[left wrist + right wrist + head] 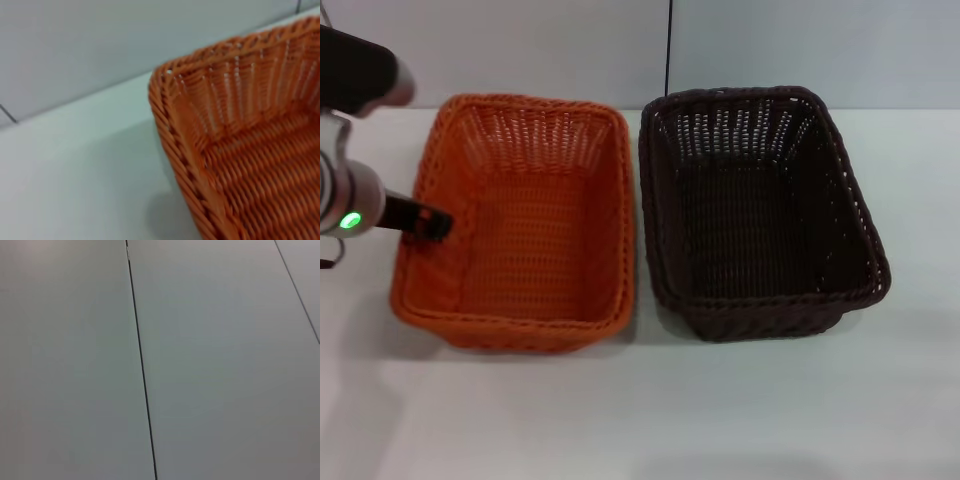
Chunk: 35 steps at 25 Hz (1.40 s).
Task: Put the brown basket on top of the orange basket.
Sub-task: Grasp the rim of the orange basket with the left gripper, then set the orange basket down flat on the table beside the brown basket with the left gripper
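The orange basket point(520, 225) stands on the white table at the left, and is empty. The brown basket point(755, 210) stands right beside it on the right, upright and empty, with a narrow gap between the two rims. My left gripper point(428, 222) is at the orange basket's left rim, its dark tip reaching over the rim into the basket. The left wrist view shows one corner of the orange basket point(235, 145) and the table beside it. My right gripper is out of view, and the right wrist view shows only wall panels.
The white table point(640, 410) runs wide in front of both baskets. A pale wall point(770, 40) with a dark vertical seam stands close behind them. The left arm's silver wrist with a green light point(352, 220) hangs over the table's left side.
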### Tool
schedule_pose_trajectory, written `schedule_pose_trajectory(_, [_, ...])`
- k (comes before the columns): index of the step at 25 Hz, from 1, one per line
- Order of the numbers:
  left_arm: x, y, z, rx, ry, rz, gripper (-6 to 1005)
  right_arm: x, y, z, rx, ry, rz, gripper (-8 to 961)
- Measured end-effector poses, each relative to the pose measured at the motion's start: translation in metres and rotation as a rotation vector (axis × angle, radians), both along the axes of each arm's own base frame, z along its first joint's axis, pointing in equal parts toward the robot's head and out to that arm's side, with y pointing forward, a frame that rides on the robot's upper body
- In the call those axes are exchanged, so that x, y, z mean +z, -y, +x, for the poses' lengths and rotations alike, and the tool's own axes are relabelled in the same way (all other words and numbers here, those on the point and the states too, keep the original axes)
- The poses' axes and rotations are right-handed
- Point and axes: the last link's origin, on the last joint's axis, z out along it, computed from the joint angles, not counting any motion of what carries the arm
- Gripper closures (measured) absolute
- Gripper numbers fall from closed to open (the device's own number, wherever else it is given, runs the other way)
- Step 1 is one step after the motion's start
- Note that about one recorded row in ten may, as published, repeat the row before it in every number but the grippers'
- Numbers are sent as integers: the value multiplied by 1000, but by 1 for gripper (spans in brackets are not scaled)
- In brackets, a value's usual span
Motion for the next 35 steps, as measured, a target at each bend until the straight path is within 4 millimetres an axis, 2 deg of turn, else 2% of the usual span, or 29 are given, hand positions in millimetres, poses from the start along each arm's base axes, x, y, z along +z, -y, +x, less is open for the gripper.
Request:
schedule_pose_trajectory(8, [61,14,16,-114,-62,95,697,1,6,0,6,4,14,137])
schedule_pose_trajectory(11, [74,18,27,-165,-95,103,749,1,6,-1,11,4,17,137])
schedule_pose_trajectory(18, [85,23,55,-276,-162,79,822,2,5,-2,18,3,21,138])
schedule_pose_trajectory(25, [99,26,79,-379,-247,49,820,2,5,-2,17,0,25,138])
schedule_pose_trajectory(29, [103,26,86,-409,-302,-35,822,3,5,-2,16,-2,32,138])
schedule_pose_trajectory(35, [96,35,104,-526,-312,-216,821,4,4,-4,24,-3,39,137])
